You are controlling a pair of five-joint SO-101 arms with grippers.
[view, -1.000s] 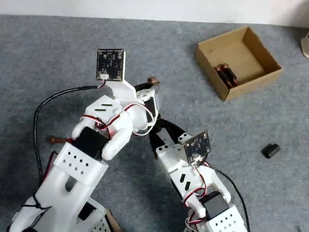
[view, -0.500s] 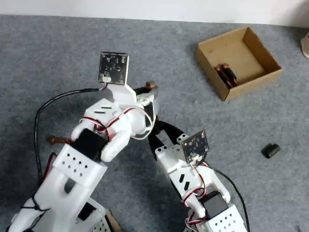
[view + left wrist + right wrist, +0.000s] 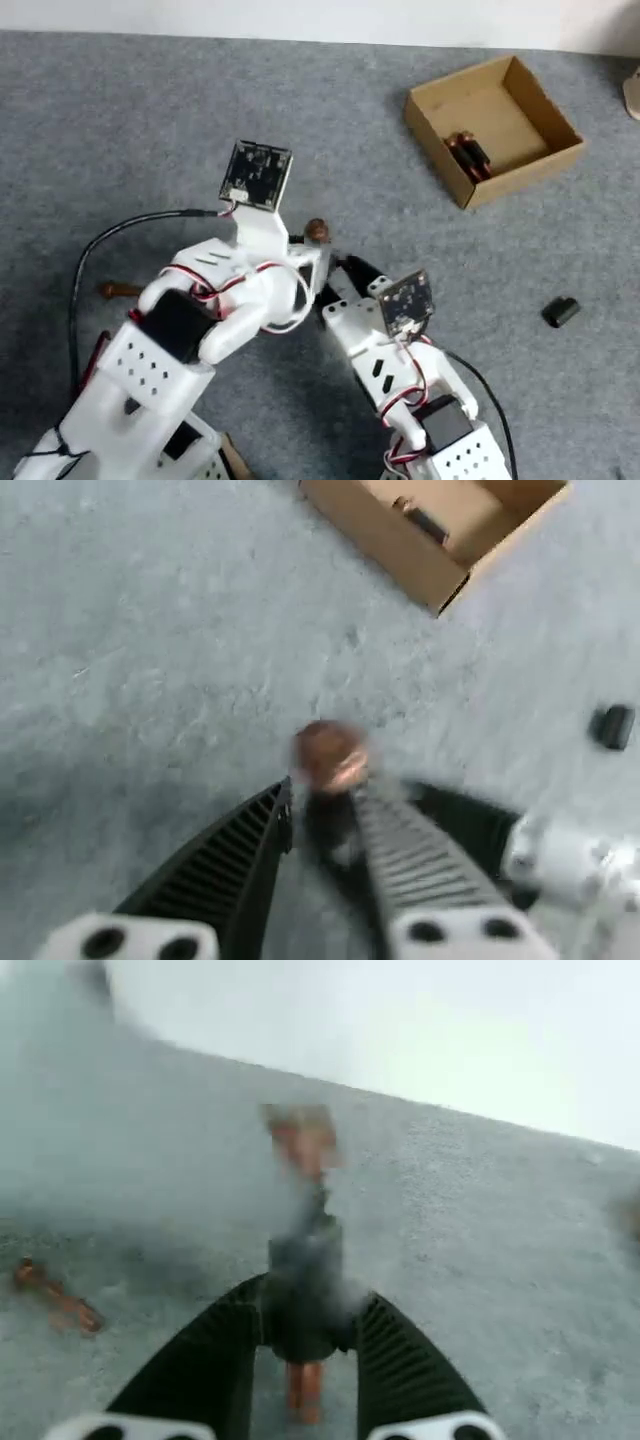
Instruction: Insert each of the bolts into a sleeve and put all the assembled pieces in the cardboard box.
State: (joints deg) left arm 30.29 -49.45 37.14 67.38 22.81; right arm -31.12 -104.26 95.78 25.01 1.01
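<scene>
Right wrist view: right gripper (image 3: 308, 1305) clenches dark cylindrical sleeve (image 3: 305, 1260); copper-coloured bolt (image 3: 300, 1135) runs through it vertically, head toward frame top. Left gripper (image 3: 325, 785) releases the bolt.

A grey, felt-like table (image 3: 120, 110) runs to a white wall (image 3: 300, 15).
</scene>
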